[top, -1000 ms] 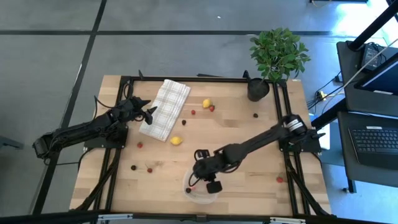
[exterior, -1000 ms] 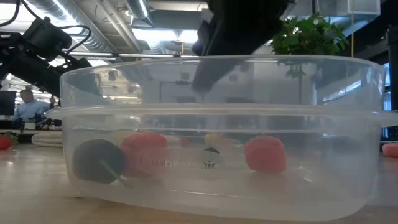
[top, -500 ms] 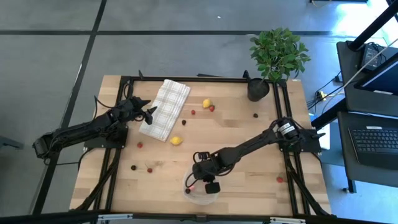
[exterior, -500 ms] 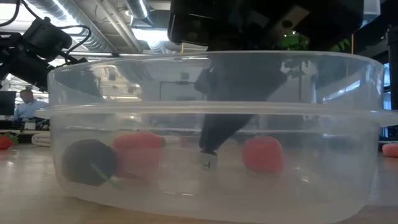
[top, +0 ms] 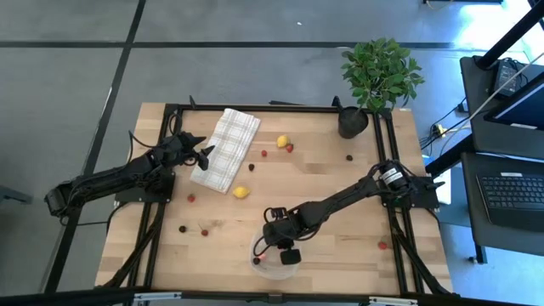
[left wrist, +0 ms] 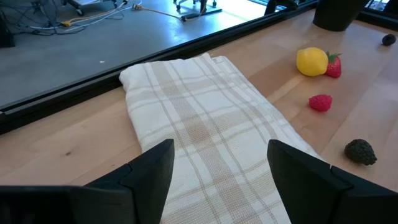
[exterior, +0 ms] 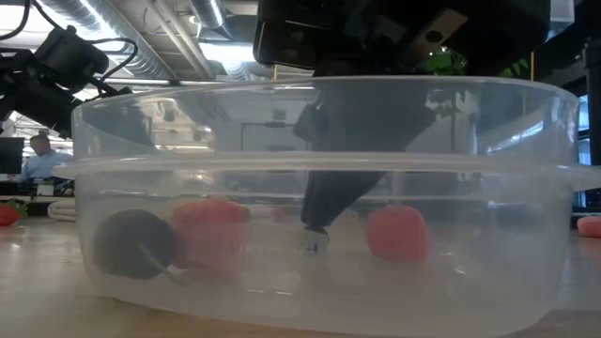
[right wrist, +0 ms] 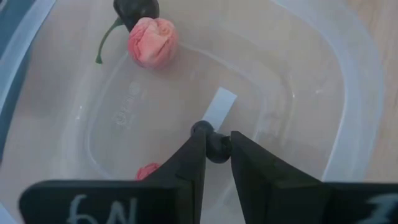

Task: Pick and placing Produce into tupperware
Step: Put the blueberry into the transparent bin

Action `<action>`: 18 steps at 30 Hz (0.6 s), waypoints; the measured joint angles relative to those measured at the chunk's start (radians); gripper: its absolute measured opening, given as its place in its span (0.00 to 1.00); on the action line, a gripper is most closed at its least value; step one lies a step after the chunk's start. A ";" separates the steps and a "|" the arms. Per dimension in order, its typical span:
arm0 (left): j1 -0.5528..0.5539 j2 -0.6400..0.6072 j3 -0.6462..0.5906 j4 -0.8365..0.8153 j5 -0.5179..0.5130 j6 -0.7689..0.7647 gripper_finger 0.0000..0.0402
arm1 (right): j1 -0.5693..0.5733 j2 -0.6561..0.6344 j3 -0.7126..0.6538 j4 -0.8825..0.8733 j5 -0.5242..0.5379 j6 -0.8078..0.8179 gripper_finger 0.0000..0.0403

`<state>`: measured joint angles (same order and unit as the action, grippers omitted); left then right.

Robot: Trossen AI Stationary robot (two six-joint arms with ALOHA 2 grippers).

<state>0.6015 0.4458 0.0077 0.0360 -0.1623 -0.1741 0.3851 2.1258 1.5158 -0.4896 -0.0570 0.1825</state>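
Note:
The tupperware point(top: 274, 265) stands near the table's front edge, filling the low view point(exterior: 310, 169). Inside lie a pink-red berry point(right wrist: 152, 40), a dark stemmed one point(right wrist: 134, 7) and another red one point(right wrist: 148, 171). My right gripper point(right wrist: 217, 146) reaches down into it, shut on a small dark berry point(right wrist: 217, 148). More produce lies on the table: two yellow pieces point(top: 282, 141) point(top: 241, 192) and scattered red and dark balls. My left gripper point(left wrist: 217, 155) hangs open over the checked cloth point(left wrist: 205, 130) at the far left. My right gripper pinches the small dark berry point(right wrist: 217, 148) between its two fingertips point(right wrist: 198, 134). The fingers slant down from above into the tupperware point(exterior: 315, 235). The berry sits low over the tupperware's floor; whether it touches the floor I cannot tell.
A potted green plant point(top: 378, 76) stands at the far right corner. Loose berries point(top: 204, 231) lie left of the tupperware point(top: 182, 229) and right of it point(top: 382, 245). A black frame point(top: 272, 108) runs around the table.
My right gripper has gone down from above the rim into the tupperware, then kept still. The tupperware has slid slightly along the table as the gripper came in.

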 joint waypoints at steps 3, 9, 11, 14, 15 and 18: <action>0.000 0.000 0.000 0.000 0.000 0.000 0.62 | 0.000 0.000 0.000 0.000 0.000 0.000 0.19; 0.000 0.000 0.000 0.000 0.000 0.000 0.62 | 0.000 0.000 0.000 0.000 0.000 -0.001 0.20; 0.000 0.000 0.000 0.000 0.000 0.000 0.62 | 0.000 0.000 0.000 0.000 0.000 -0.002 0.20; 0.000 0.000 0.000 0.000 0.000 0.000 0.62 | 0.000 0.000 0.000 0.000 0.000 -0.004 0.20; 0.000 0.000 0.000 0.000 0.000 0.000 0.62 | 0.000 0.000 0.000 0.000 0.000 -0.005 0.20; 0.000 0.000 0.000 0.000 0.000 0.000 0.62 | 0.000 0.000 0.000 0.000 0.000 -0.005 0.20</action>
<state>0.6015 0.4458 0.0076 0.0359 -0.1623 -0.1741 0.3851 2.1262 1.5158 -0.4896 -0.0570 0.1775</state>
